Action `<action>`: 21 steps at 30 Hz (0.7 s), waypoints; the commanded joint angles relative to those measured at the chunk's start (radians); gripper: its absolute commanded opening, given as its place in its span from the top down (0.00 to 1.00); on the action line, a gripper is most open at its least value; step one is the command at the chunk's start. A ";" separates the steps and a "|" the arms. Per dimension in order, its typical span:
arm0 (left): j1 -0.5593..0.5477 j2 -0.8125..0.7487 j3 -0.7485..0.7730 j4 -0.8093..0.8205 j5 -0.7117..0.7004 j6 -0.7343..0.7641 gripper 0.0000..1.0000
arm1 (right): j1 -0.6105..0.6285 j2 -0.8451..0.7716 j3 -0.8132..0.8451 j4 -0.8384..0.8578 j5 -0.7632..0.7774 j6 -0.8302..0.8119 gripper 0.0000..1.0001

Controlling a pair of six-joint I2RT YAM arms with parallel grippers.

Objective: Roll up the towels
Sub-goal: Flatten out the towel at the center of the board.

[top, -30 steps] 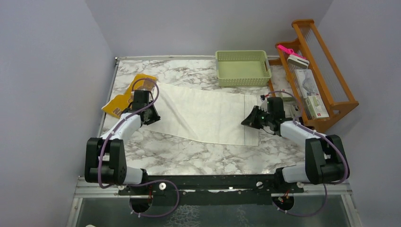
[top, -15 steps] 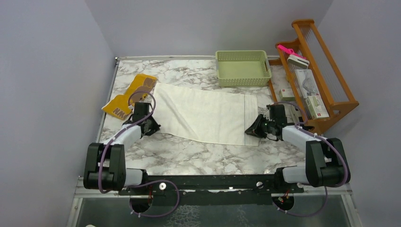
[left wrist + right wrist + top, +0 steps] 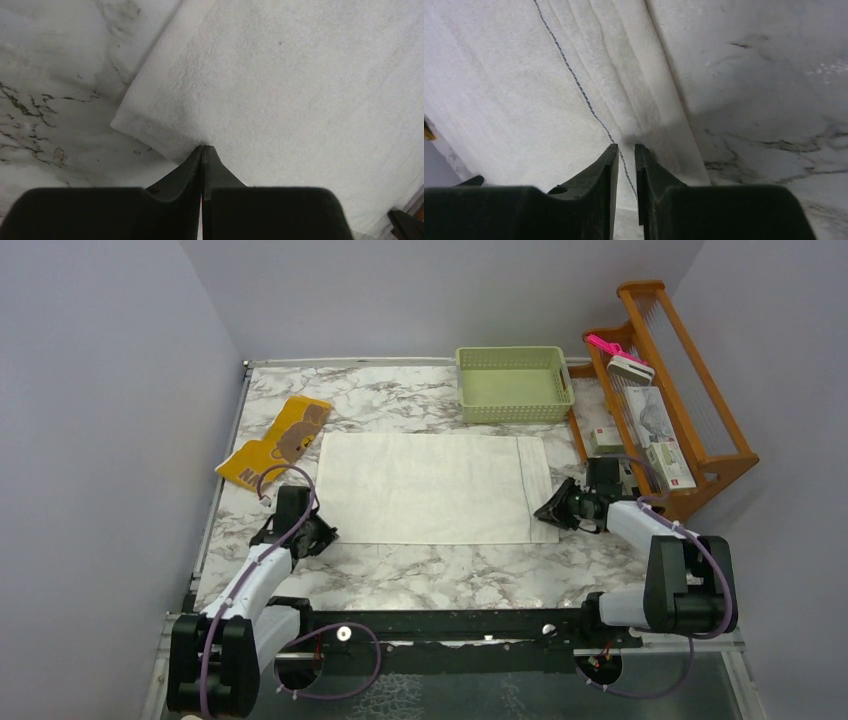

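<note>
The cream-white towel (image 3: pixel 430 487) lies spread flat in the middle of the marble table (image 3: pixel 430 575). The mustard-yellow bear towel (image 3: pixel 277 443) lies crumpled off its far left corner. My left gripper (image 3: pixel 320 534) is at the white towel's near left corner. In the left wrist view it (image 3: pixel 202 147) is shut, tips pinching the white towel (image 3: pixel 300 90) at its edge. My right gripper (image 3: pixel 546 510) is at the near right corner. In the right wrist view it (image 3: pixel 625 146) stands a narrow gap open over the flat white towel (image 3: pixel 524 90), whose stitched line (image 3: pixel 574 80) runs between the fingers.
A pale green basket (image 3: pixel 515 412) stands at the back, beyond the towel. A wooden rack (image 3: pixel 735 455) with boxes and a pink-handled brush (image 3: pixel 618 358) stands along the right side, close behind my right arm. Walls close in the left and back.
Both arms pulled back toward the near edge, dragging the white towel with them. It went from skewed and creased to flat and square. The yellow towel is now uncovered.
</note>
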 commanded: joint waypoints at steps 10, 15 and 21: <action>0.004 0.099 0.460 -0.114 -0.001 0.425 0.27 | -0.015 -0.208 0.255 -0.102 0.087 -0.146 0.41; 0.045 0.463 0.727 -0.103 0.139 0.611 0.14 | -0.015 -0.133 0.436 -0.042 0.156 -0.246 0.19; 0.126 0.700 0.935 -0.055 0.222 0.754 0.37 | -0.015 0.027 0.581 -0.031 0.079 -0.286 0.18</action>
